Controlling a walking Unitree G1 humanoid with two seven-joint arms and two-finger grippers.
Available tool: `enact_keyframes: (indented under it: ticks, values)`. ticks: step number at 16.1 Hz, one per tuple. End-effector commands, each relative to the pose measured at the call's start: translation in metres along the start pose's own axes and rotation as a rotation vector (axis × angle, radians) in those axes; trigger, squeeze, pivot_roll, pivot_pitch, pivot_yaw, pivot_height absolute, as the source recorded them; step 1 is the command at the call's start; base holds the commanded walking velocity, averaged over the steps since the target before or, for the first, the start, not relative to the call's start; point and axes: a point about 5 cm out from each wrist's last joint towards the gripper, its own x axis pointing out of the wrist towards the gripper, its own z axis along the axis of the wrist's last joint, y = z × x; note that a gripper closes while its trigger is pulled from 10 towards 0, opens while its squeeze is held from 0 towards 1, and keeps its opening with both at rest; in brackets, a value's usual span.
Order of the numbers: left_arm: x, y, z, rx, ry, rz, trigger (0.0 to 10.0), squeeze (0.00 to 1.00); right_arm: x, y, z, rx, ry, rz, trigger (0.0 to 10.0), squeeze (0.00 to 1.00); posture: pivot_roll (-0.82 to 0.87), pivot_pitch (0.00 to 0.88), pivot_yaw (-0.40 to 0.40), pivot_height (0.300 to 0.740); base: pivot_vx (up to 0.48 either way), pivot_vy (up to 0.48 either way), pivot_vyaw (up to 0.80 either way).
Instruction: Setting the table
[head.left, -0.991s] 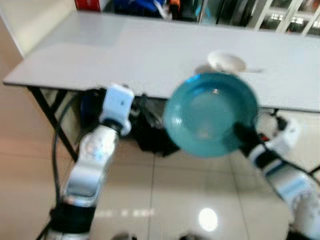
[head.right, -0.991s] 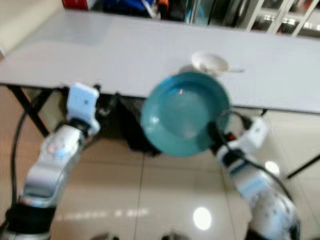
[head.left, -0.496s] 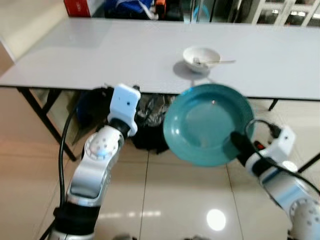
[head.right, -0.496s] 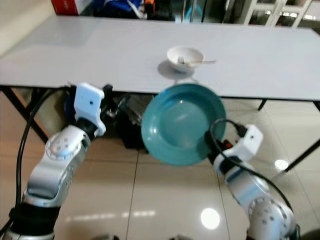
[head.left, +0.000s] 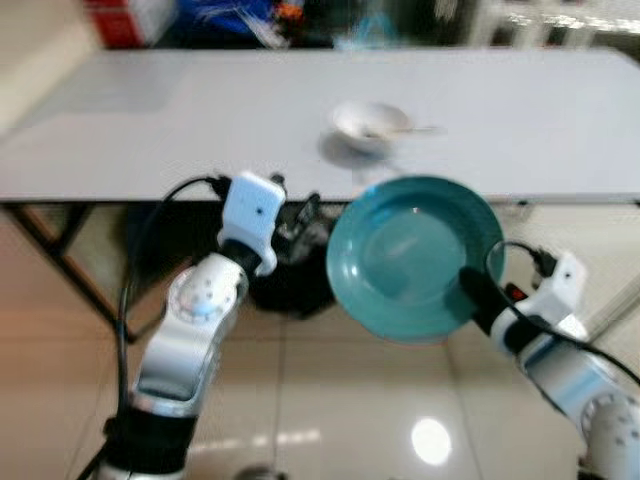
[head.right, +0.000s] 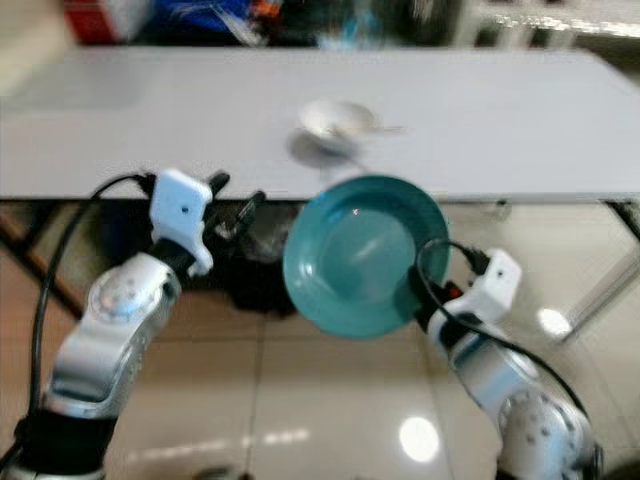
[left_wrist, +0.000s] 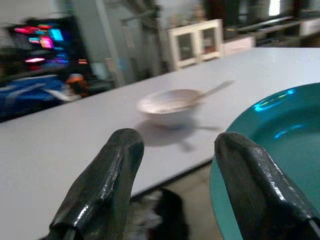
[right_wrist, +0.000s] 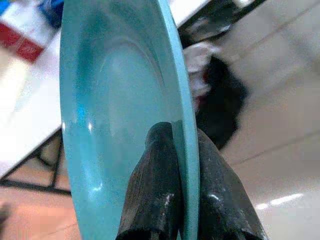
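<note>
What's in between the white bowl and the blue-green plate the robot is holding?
Just bare grey table, then its front edge. The left eye view shows nothing else between the white bowl and the teal plate, which the right gripper holds.

You are in a lab-like room. A long white table (head.left: 200, 120) carries a white bowl (head.left: 367, 124) with a spoon, glossy beige floor tiles (head.left: 330, 400) lie below, and white glass-fronted cabinets (left_wrist: 197, 42) stand behind.

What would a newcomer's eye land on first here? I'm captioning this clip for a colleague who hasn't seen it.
First the big teal plate, held tilted in the air just short of the table's near edge, its rim pinched by the right pincer. Next the white bowl with a spoon in it, standing on the grey table beyond the plate. The left pincer hovers open beside the plate, holding nothing.
</note>
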Motion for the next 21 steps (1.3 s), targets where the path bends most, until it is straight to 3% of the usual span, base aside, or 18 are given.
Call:
enact_keyframes:
  ticks: [1,15,16,18,20,21]
  values:
    - [0.000,0.002,0.002,0.000,-0.004,0.006,10.0,0.00,0.000,0.009,0.003,-0.014,-0.005,0.057,10.0,0.00,-0.02,0.043,-0.008,0.740,0.364,0.000,0.00]
    - [-0.001,-0.001,0.000,-0.005,0.009,-0.014,10.0,0.00,-0.008,-0.001,0.006,0.005,0.003,0.036,10.0,0.00,-0.02,0.046,-0.005,0.740,0.366,0.000,0.00]
    - [-0.002,-0.001,0.000,-0.005,0.007,-0.014,10.0,0.00,-0.012,0.002,0.007,0.008,0.003,0.072,10.0,0.00,-0.02,0.048,-0.003,0.740,0.364,0.000,0.00]
    - [-0.002,0.001,0.005,-0.022,-0.024,-0.019,10.0,0.00,-0.039,0.031,0.018,0.010,-0.043,0.398,10.0,0.00,-0.03,0.050,0.002,0.740,0.364,0.000,0.00]
    - [-0.003,0.002,0.005,-0.026,-0.029,-0.026,10.0,0.00,-0.053,0.025,0.014,-0.075,0.008,0.445,10.0,0.00,-0.03,0.051,0.004,0.740,0.354,0.000,0.00]
    - [-0.004,0.003,0.004,-0.026,-0.018,-0.025,10.0,0.00,-0.059,0.013,0.012,-0.110,0.055,0.431,10.0,0.00,-0.03,0.053,0.006,0.740,0.000,0.000,0.00]
